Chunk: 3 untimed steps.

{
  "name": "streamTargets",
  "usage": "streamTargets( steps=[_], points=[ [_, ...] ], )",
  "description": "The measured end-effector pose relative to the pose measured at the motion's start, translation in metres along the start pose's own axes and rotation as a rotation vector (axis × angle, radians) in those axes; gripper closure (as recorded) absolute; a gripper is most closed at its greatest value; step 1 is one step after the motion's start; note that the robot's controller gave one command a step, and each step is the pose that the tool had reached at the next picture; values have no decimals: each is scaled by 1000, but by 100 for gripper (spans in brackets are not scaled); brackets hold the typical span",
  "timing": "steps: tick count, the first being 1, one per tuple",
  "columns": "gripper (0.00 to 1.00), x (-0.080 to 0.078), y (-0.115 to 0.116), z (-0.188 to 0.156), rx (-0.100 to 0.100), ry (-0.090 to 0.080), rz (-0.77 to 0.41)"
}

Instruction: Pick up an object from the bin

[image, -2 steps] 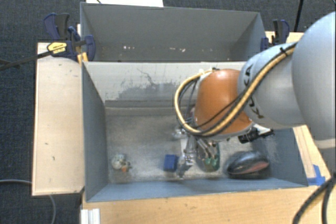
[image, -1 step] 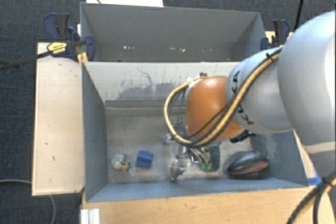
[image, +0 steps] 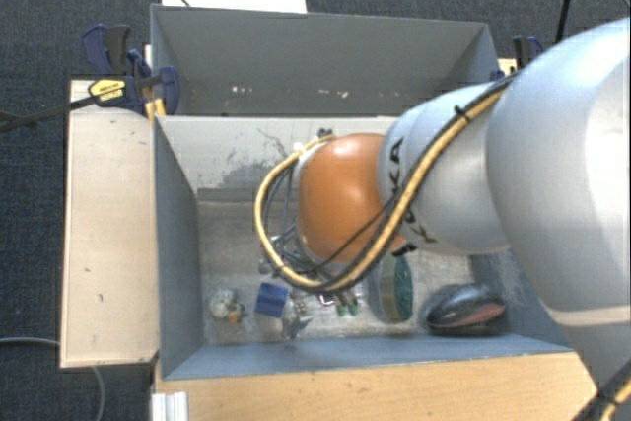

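Observation:
My gripper (image: 293, 315) reaches down under the arm's orange cover to the bin floor near the front wall, left of the middle. A small blue block (image: 269, 300) lies right beside it on its left, touching or nearly so. A few small green pieces (image: 345, 309) sit just to its right. Further left lies a little pale lumpy thing (image: 225, 306).
A round green disc-like thing (image: 396, 290) stands on edge right of the middle. A dark oval object with a reddish stripe (image: 465, 308) lies in the front right corner. The arm and its cable loop cover the bin's middle.

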<state>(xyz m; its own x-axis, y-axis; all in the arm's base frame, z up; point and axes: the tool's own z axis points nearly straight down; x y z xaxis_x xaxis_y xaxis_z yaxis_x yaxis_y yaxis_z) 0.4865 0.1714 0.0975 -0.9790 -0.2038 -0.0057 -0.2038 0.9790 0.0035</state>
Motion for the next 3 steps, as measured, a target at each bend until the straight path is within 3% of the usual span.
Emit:
streamTargets(
  steps=[1, 2, 3],
  points=[
    [100, 0, -3, 1, 3, 2, 10],
    [100, 1, -77, -100, 5, 0, -396],
    [100, -3, -44, -174, 3, -2, -735]
  ],
)
